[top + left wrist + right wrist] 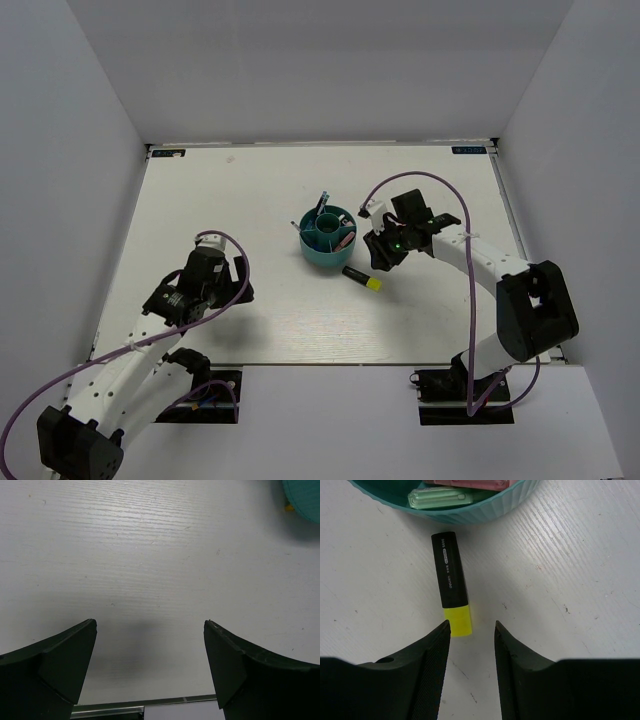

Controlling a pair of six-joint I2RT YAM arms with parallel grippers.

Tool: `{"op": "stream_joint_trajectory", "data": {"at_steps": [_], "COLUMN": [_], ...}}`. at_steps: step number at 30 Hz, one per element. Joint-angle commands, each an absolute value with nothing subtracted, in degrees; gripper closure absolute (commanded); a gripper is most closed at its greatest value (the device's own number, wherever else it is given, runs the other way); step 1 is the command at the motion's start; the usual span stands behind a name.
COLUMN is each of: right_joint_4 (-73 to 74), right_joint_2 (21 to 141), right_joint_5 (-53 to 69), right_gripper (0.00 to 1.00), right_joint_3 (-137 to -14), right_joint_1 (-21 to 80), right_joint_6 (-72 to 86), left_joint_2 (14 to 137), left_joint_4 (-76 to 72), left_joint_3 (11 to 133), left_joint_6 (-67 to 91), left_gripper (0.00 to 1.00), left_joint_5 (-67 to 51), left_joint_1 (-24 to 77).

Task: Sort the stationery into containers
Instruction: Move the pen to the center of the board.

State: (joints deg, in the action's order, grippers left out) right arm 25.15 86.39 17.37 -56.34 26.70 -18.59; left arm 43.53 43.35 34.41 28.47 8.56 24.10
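Note:
A round teal organizer (327, 240) stands mid-table, with thin blue pens upright in its outer ring. A pink marker (470, 483) and a pale green marker (440, 498) lie in its ring. A black marker with a yellow cap (362, 278) lies on the table just right of the organizer; it also shows in the right wrist view (452, 582). My right gripper (471, 625) is open and empty, its fingertips just short of the yellow cap. My left gripper (150, 625) is open and empty over bare table at the left; the organizer's rim (302, 497) shows at the top right of its view.
White walls enclose the table (250, 200) on three sides. The table's near edge (145, 703) lies just under the left fingers.

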Motion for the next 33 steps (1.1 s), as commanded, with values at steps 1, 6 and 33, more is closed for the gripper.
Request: {"op": "stream_joint_trajectory", "data": {"at_steps": [1, 6, 33], "right_joint_4": [25.0, 25.1, 21.9], "right_joint_2": [85.3, 85.3, 82.5], "right_joint_5": [18.2, 18.1, 17.4], "right_gripper": [0.56, 0.56, 0.46], "right_joint_3": [-55.9, -56.0, -53.4], "right_joint_1": [26.6, 26.6, 27.0], "right_joint_6": [-17.8, -17.7, -20.7], "left_joint_2": [42.5, 42.2, 40.1], "left_joint_4": [42.5, 42.5, 40.6], "left_joint_3": [34.4, 34.5, 34.1], "left_joint_6": [28.0, 28.0, 19.4], "left_gripper": [0.01, 0.01, 0.0], "left_joint_5": [7.4, 7.1, -3.4], "left_joint_1": [24.0, 23.9, 23.9]}}
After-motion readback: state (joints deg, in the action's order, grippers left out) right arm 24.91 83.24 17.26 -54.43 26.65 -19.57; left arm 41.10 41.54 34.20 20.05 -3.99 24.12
